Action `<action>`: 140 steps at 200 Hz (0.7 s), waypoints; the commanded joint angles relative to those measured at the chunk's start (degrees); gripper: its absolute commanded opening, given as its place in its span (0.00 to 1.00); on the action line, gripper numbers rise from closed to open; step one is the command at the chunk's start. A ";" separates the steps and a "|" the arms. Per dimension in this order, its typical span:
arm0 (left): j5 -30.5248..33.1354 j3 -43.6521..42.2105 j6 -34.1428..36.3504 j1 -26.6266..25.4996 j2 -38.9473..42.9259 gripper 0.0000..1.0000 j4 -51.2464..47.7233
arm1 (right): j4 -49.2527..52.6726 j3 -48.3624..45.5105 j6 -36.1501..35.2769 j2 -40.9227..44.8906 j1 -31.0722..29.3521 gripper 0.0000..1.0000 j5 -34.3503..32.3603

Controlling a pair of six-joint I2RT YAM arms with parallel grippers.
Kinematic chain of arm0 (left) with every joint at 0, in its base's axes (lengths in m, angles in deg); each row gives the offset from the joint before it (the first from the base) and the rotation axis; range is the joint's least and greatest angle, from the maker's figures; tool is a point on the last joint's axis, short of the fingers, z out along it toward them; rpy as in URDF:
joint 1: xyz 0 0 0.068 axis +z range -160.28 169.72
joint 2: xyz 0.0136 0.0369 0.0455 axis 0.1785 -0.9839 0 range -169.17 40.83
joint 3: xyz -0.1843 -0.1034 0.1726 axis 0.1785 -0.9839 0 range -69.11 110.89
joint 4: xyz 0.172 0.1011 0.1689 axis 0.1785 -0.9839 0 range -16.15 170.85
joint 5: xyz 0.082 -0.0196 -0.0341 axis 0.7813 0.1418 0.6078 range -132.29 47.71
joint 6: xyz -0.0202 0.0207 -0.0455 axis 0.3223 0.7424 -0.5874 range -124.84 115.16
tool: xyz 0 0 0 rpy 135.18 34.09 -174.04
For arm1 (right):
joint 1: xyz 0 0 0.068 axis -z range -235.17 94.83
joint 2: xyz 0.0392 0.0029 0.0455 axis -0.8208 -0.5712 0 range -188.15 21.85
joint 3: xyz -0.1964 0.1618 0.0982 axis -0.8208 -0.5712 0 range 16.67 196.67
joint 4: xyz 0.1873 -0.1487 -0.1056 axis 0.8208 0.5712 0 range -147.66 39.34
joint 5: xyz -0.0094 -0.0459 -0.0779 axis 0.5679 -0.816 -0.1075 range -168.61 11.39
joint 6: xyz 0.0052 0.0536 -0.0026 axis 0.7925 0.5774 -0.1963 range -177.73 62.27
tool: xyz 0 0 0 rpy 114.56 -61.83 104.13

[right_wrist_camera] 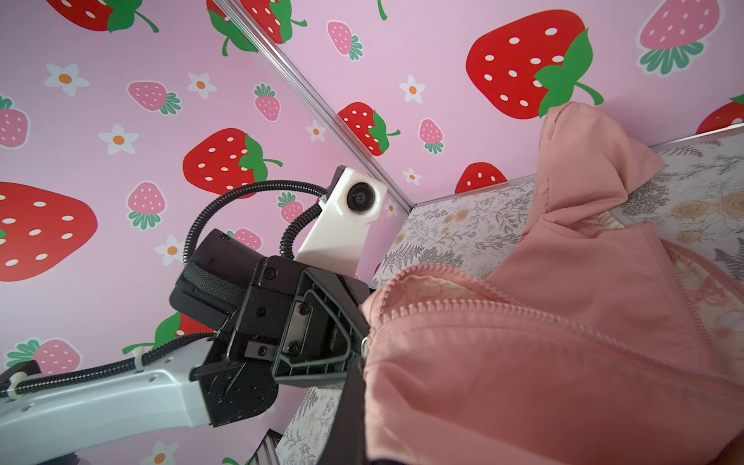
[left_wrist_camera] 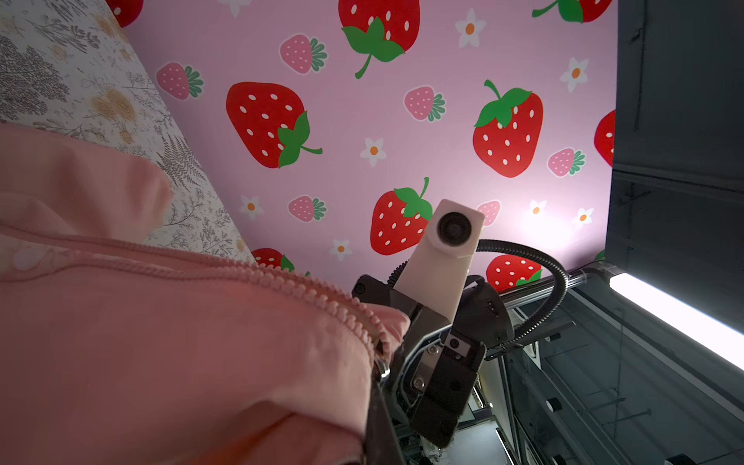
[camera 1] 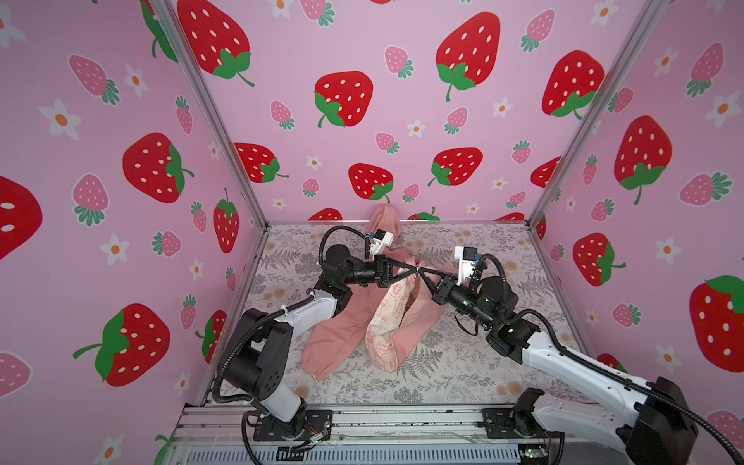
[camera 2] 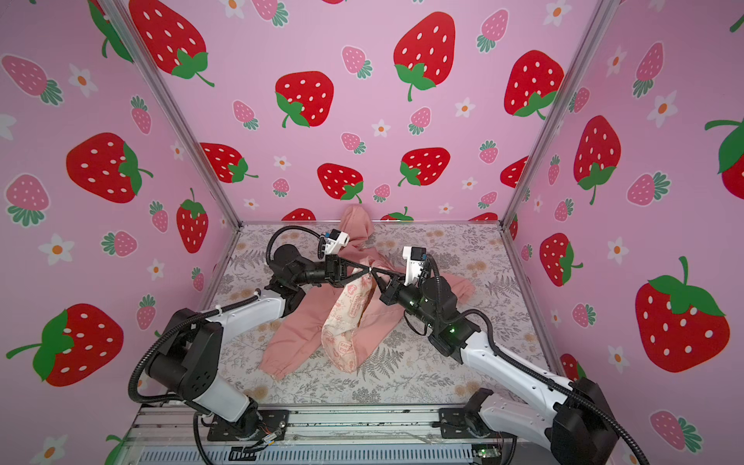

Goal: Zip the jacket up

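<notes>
Two black claws sat tip to tip above the bench middle. The left gripper (camera 1: 414, 271) was clamped fully closed on the small salmon-pink hooded fabric jacket (camera 1: 342, 322) at its zipper line. The right gripper (camera 1: 422, 273) was also fully closed, pinching the jacket front edge just beside it. The jacket lay mid-bench on the floral-print bench top (camera 1: 463, 362), its front raised at the pinch. The hood (camera 1: 384, 219) rested against the far edge and one gathered cuff (camera 1: 318, 368) pointed toward the near edge. The lower front gaped, showing the cream printed lining (camera 1: 388, 318). In the left wrist view the pink zipper teeth (left_wrist_camera: 314, 290) ran up to the clamp.
</notes>
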 commanded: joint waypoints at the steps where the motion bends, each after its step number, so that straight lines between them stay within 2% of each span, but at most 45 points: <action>1: 9.91 4.94 -10.92 2.73 -1.80 0.00 10.58 | -0.11 -0.29 -1.69 2.83 -1.79 0.00 6.09; 63: 11.47 7.27 -29.24 4.20 -6.16 0.00 23.81 | 1.75 0.42 -4.59 4.04 -1.19 0.00 5.97; 140: 13.32 9.58 -31.94 4.46 -5.99 0.00 23.83 | -2.01 -0.91 -3.29 2.72 -0.93 0.00 8.89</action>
